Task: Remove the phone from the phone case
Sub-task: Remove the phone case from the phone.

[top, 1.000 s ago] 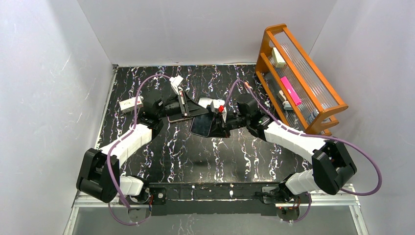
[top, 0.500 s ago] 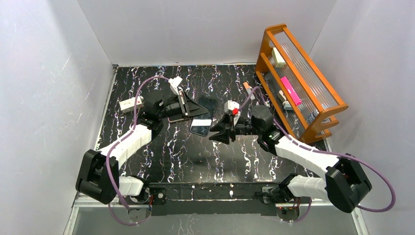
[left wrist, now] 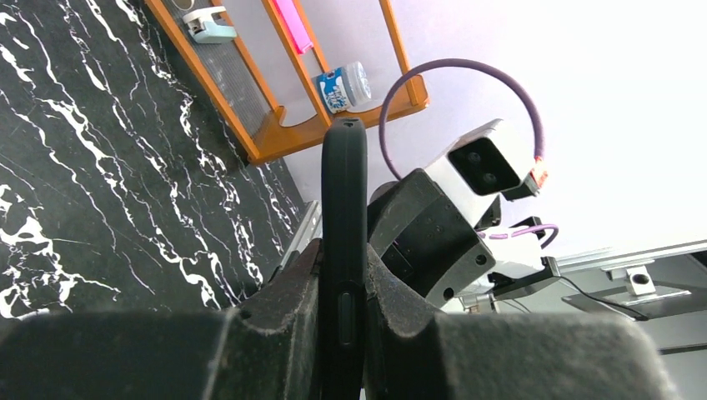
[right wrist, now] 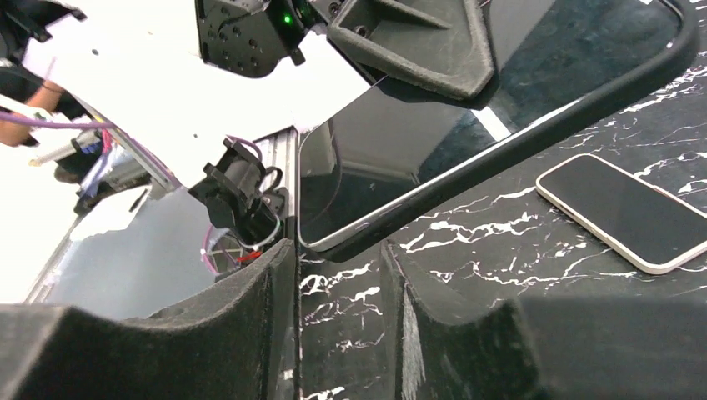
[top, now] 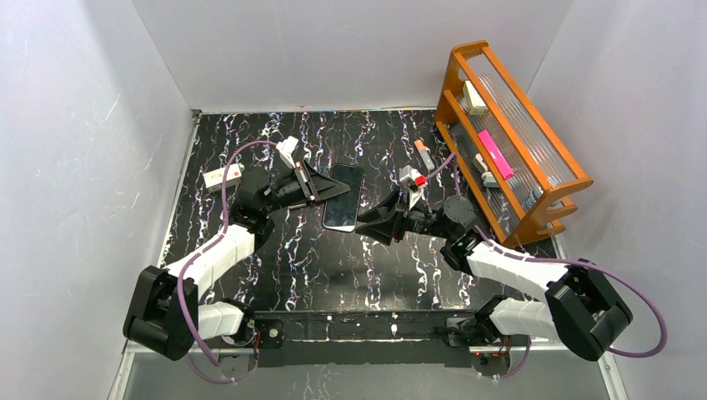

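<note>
The phone (top: 343, 197) has a dark screen and sits in a black case. My left gripper (top: 321, 188) is shut on its left long edge and holds it above the table. In the left wrist view the case (left wrist: 343, 192) stands edge-on between the fingers of the left gripper (left wrist: 343, 279). In the right wrist view the phone (right wrist: 433, 125) is tilted, and its silver edge shows above the case rim (right wrist: 534, 125) at the near corner. My right gripper (top: 367, 227) is open and empty. In its own view (right wrist: 338, 250) it is just short of that corner.
A second phone in a pale case (right wrist: 621, 210) lies flat on the black marbled table (top: 333, 267) beyond the held one. A wooden rack (top: 508, 133) with small items stands at the right. A white block (top: 222, 176) lies far left and a small orange-tipped item (top: 423, 152) lies near the rack.
My right gripper has come off the phone and risen a little, now open. My left gripper has kept hold of the cased phone and shifted it slightly away.
</note>
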Controlling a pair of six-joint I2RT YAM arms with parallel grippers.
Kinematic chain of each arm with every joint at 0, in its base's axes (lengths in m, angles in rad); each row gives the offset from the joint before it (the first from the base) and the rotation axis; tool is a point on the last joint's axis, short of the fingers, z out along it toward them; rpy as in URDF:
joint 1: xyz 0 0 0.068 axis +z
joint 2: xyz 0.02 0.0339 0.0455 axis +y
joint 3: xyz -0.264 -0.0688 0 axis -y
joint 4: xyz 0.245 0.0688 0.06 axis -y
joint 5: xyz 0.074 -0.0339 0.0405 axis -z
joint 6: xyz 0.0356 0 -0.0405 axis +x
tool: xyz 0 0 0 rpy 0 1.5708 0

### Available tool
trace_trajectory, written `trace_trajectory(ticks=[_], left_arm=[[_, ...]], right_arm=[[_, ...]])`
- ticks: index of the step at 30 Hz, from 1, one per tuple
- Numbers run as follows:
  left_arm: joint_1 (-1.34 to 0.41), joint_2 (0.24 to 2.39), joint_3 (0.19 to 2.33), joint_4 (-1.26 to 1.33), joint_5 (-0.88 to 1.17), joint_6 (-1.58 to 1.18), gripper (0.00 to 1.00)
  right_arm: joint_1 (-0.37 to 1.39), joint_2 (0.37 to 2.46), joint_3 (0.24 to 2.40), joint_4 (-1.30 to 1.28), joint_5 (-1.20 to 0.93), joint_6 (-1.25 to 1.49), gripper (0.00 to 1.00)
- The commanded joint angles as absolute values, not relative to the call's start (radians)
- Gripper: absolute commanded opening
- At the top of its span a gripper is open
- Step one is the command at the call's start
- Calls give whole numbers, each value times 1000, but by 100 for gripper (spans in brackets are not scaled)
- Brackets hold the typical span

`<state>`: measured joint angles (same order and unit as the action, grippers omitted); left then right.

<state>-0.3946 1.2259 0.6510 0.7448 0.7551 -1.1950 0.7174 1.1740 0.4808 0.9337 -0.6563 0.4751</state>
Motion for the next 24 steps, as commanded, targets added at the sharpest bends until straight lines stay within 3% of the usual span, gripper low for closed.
trace_trajectory(ticks=[1, 24], left_arm=[[-394, 1158, 655, 869, 746, -1252, 0], [-425, 1142, 614, 1083, 738, -1446, 0]], right_arm=[[713, 1209, 481, 1109, -636, 582, 48], [713, 1320, 496, 1147, -587, 615, 33]])
